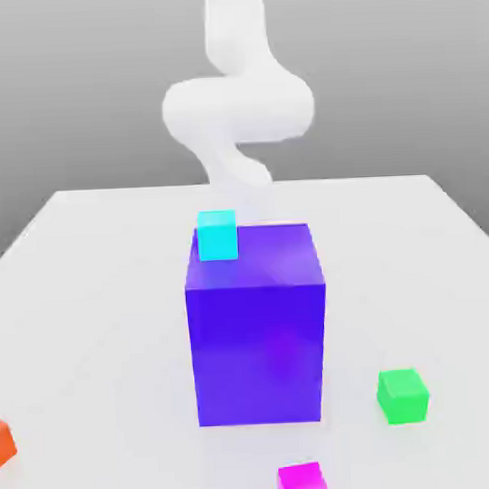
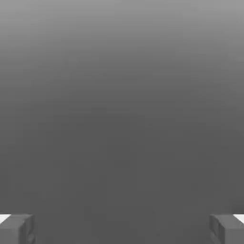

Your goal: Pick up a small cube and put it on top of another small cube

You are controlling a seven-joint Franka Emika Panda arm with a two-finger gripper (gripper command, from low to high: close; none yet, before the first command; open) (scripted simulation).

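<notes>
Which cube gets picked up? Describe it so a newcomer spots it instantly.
Start at the big blue-purple block mid-table. In front of it, at the exterior view's bottom edge, sits the small magenta cube. The green cube lies to its right, the orange cube far left.

I see soft, even light on the white table (image 1: 91, 295); the big blue-purple block (image 1: 257, 328) shows only faint shadow. My hand view is dim grey.
</notes>
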